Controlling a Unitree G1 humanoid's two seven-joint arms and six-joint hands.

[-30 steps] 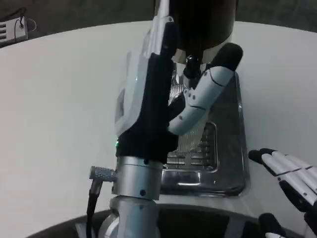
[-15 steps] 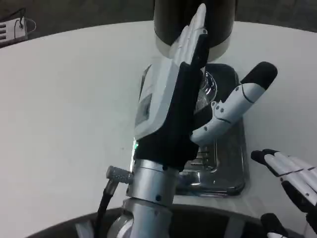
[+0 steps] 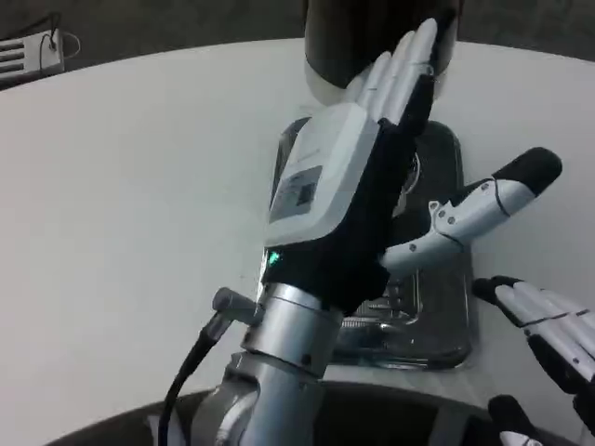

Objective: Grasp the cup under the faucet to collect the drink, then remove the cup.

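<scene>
Head view: the left hand (image 3: pixel 349 200) stands raised at centre, fingers straight toward 1 o'clock, thumb splayed toward 3 o'clock, holding nothing. Behind it lies a shiny ribbed metal drip tray (image 3: pixel 437 316), long axis 12 to 6 o'clock. The cup (image 3: pixel 406 172) shows only as a glassy glint on the tray, orientation unreadable. The dark cylindrical dispenser (image 3: pixel 339 42) is cropped at 12 o'clock. The right hand (image 3: pixel 544 330), at 4 o'clock, is cut off, fingers spread.

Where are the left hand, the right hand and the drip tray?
left hand (image 3: pixel 349 200), head view, white back.
right hand (image 3: pixel 548 330), head view, fingers at the right edge.
drip tray (image 3: pixel 437 321), head view, shiny front right part.
</scene>
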